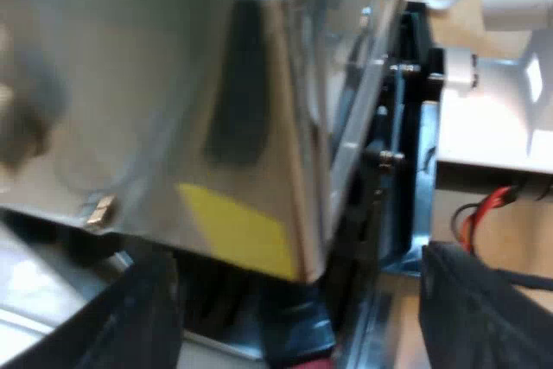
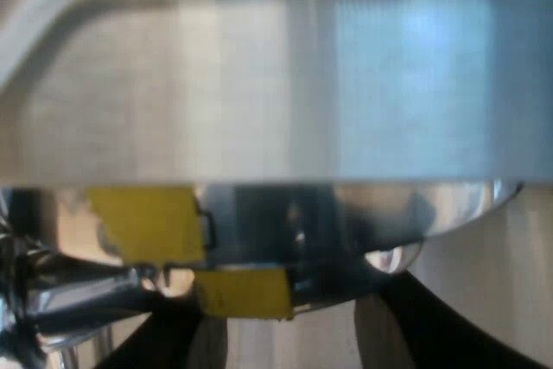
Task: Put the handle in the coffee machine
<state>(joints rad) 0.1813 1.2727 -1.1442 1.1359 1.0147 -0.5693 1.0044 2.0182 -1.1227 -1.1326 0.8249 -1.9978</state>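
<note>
The espresso machine rises close before my left gripper, a steel body with a yellow sticker near its lower edge. The holder's dark handle with its red end lies under that edge, between my left fingers, which stand wide apart and clear of it. My right gripper is pressed up near the machine's steel front, open, its black fingers holding nothing. Yellow stickers show on the steel just above them.
A black frame with bolts runs along the machine's side, and a white block with red and black wires stands beyond it. A shiny metal part juts out beside my right gripper.
</note>
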